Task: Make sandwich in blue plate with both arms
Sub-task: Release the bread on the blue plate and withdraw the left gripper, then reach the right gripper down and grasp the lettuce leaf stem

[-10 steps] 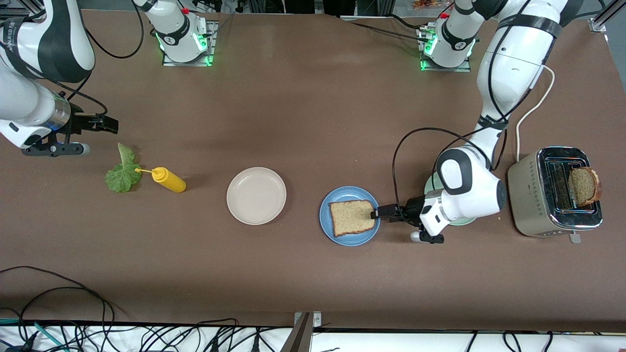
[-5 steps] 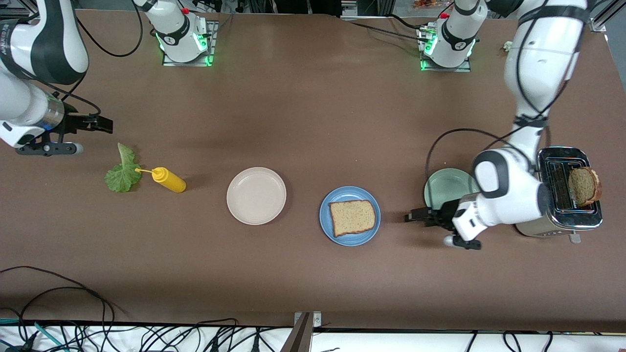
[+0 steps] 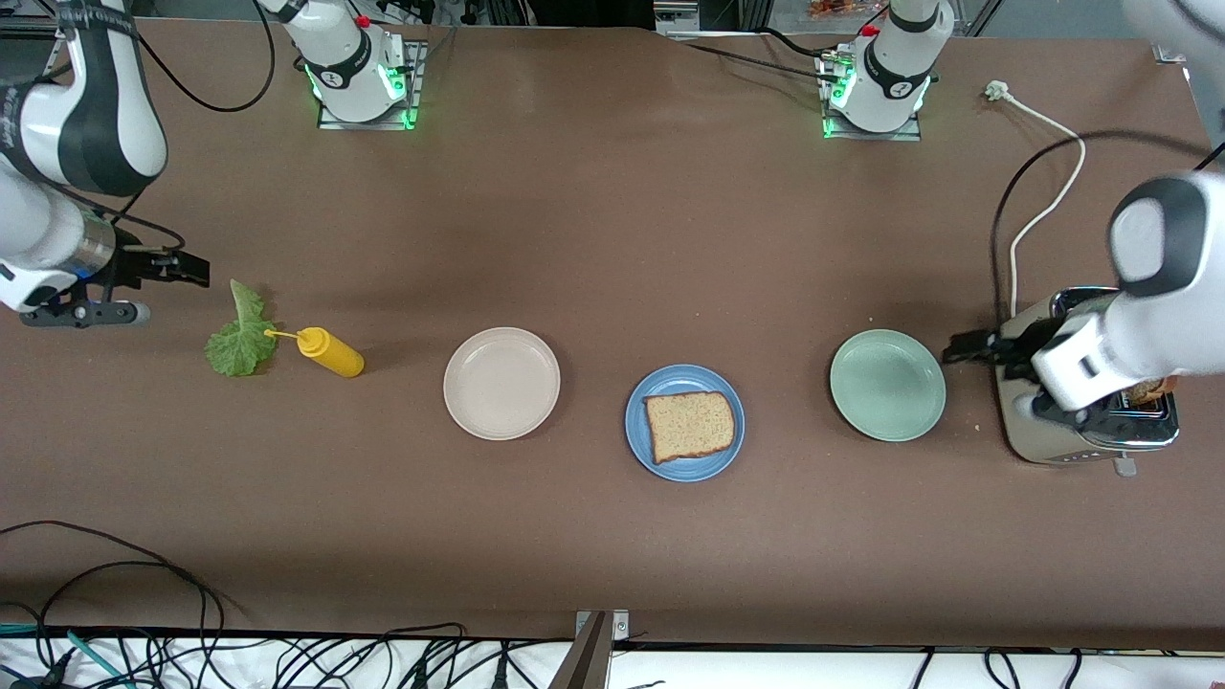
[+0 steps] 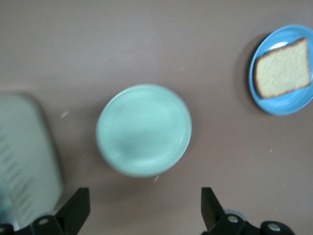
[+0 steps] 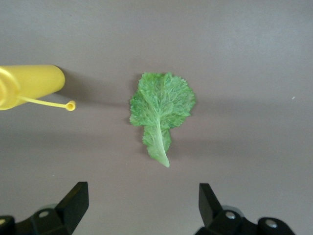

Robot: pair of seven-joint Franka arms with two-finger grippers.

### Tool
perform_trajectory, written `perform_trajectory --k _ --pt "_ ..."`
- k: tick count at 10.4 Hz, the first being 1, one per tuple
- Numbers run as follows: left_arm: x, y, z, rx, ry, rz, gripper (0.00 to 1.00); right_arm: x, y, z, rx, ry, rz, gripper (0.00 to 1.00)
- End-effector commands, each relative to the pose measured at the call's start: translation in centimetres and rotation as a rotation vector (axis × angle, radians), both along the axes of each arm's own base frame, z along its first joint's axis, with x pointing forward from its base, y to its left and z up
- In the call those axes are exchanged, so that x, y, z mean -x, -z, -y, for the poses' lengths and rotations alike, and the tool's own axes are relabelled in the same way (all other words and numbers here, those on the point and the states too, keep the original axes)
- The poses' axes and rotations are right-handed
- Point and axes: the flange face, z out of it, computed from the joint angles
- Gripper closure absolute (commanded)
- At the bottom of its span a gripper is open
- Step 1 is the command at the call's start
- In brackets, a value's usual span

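One brown bread slice [image 3: 689, 425] lies flat on the blue plate [image 3: 639, 435], near the table's middle. In the left wrist view the slice [image 4: 282, 68] and the plate [image 4: 283, 105] sit apart from the gripper. My left gripper [image 3: 960, 346] hangs open and empty over the gap between the mint-green plate and the toaster; its jaws [image 4: 145, 205] stand wide. A green lettuce leaf [image 3: 239, 337] lies on the table toward the right arm's end. My right gripper [image 3: 191, 269] hovers open and empty just beside the leaf [image 5: 161, 105]; nothing lies between its jaws [image 5: 143, 200].
A yellow squeeze bottle [image 3: 330, 351] stands upright beside the leaf. A beige plate [image 3: 501, 383] and a mint-green plate [image 3: 887, 385] flank the blue one. A silver toaster [image 3: 1081, 435] stands at the left arm's end, partly covered by the left arm.
My left gripper drew away from the bread on the blue plate, crossed over the mint-green plate and now hangs by the toaster. The right gripper shifted slightly beside the leaf.
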Motion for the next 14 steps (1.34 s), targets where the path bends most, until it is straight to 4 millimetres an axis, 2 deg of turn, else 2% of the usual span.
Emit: perform_trajectory --k 1,3,5,6,8,9,12,14 --pt "4.3 -6.2 -2.8 -0.104 -0.037 -0.047 0.0 -0.8 4.5 1.3 0.004 -0.004 -0.026 0.0" --pt "5.4 -9.0 -3.1 -0.156 -0.023 -0.031 0.0 -1.0 6.1 1.2 0.003 0.002 -0.044 0.0" --pt "6.1 -9.9 -3.4 -0.158 -0.031 -0.057 0.0 -1.2 8.8 2.5 0.001 0.011 -0.048 0.0" --pt "6.4 -11.2 -3.6 -0.179 -0.031 -0.038 0.0 -1.1 10.4 2.8 -0.001 0.015 -0.065 0.0" --pt "6.4 -11.2 -2.8 -0.232 -0.062 -0.041 0.0 -1.1 11.4 2.9 -0.005 0.018 -0.075 0.0" --pt "6.4 -11.3 -2.2 -0.238 -0.088 -0.04 0.0 -1.2 12.2 3.0 -0.01 0.025 -0.075 0.0" --pt "7.4 -11.7 -2.0 -0.24 -0.102 -0.077 0.0 -2.0 15.8 3.1 -0.013 0.024 -0.035 0.0" --pt "7.4 -11.7 -1.5 -0.24 -0.11 -0.078 0.0 -1.7 16.9 3.2 -0.016 0.026 -0.059 0.0"
